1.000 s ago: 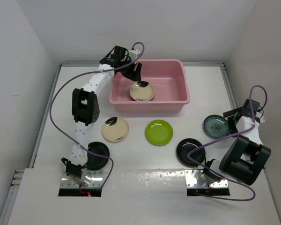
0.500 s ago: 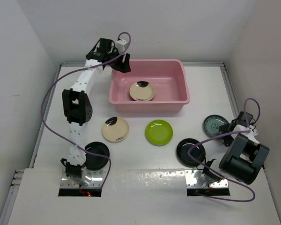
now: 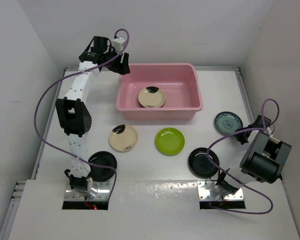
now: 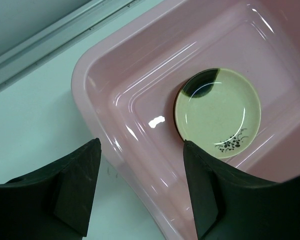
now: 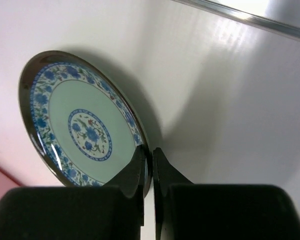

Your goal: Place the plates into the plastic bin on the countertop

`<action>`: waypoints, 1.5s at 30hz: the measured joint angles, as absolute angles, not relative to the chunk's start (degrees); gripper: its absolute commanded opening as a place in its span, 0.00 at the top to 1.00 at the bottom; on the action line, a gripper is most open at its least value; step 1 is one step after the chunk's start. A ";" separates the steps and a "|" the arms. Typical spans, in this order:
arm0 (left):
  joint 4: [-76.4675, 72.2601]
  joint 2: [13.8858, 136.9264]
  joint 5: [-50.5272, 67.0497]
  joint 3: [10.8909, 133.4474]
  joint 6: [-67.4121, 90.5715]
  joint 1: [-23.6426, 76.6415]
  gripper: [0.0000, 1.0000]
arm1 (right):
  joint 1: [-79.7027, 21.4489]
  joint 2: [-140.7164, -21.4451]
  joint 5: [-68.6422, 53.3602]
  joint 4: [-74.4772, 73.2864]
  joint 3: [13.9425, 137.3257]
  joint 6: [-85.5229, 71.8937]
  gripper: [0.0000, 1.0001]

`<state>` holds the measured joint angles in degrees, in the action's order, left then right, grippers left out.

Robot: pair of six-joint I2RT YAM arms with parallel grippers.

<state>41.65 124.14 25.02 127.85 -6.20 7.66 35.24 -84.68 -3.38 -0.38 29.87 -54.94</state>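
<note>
The pink plastic bin [image 3: 160, 114] stands at the back of the white countertop [image 3: 225, 90], with one cream plate [image 3: 151, 97] lying in it. My left gripper [image 3: 121, 64] hangs open and empty above the bin's far left corner. In the left wrist view that gripper [image 4: 142, 150] straddles the bin's rim [image 4: 85, 85], with the cream plate [image 4: 220, 120] beyond. My right gripper [image 5: 150, 152] is shut on the rim of the pale teal plate [image 5: 82, 125], which sits at the right [image 3: 228, 122].
On the countertop in front of the bin lie a second cream plate [image 3: 123, 137], a lime green plate [image 3: 170, 141] and two black plates [image 3: 203, 162] [image 3: 102, 165]. Raised edges and white walls border the surface.
My right gripper has dropped to the teal plate and shut on its rim; the plate has shifted slightly back. My left arm has swung out of the bin to its far left corner.
</note>
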 measured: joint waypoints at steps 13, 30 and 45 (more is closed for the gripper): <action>42.85 124.11 23.88 127.15 -6.61 4.56 0.31 | 26.24 -70.91 2.83 1.39 34.85 -62.74 1.00; 43.13 120.70 21.93 124.36 -6.61 -0.21 0.31 | -9.61 -95.24 -3.16 1.32 70.96 -55.11 1.00; 43.22 117.69 20.93 119.37 -6.70 -4.73 0.31 | -18.31 -124.70 -6.50 -11.33 95.15 -48.16 0.93</action>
